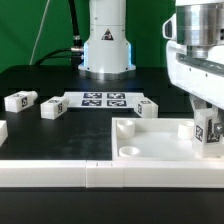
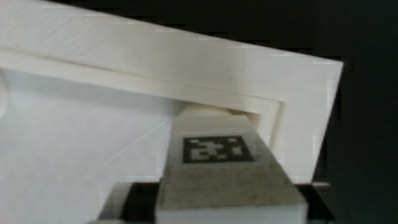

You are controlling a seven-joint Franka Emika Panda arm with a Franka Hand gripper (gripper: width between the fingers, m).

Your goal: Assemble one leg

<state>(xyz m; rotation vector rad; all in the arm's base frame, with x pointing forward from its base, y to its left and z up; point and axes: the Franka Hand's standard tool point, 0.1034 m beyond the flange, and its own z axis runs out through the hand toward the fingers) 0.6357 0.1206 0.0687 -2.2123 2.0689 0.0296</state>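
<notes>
My gripper (image 1: 205,126) comes down at the exterior view's right and is shut on a leg (image 1: 207,137), a small white post with a black-and-white tag. It holds the leg upright over the right corner of the large flat white panel (image 1: 155,145). In the wrist view the leg (image 2: 217,150) shows tag up between the jaws of my gripper (image 2: 228,196), with the panel's corner (image 2: 267,70) behind it. Whether the leg's lower end touches the panel is hidden. A round hole (image 1: 128,152) shows at the panel's near corner.
Four loose legs lie on the black table: one (image 1: 20,101) at far left, one (image 1: 52,108) beside it, one (image 1: 148,108) lower down and partly cut off at the left edge, one right of the marker board (image 1: 105,99). A white wall (image 1: 60,172) runs along the front. The robot base (image 1: 107,45) stands behind.
</notes>
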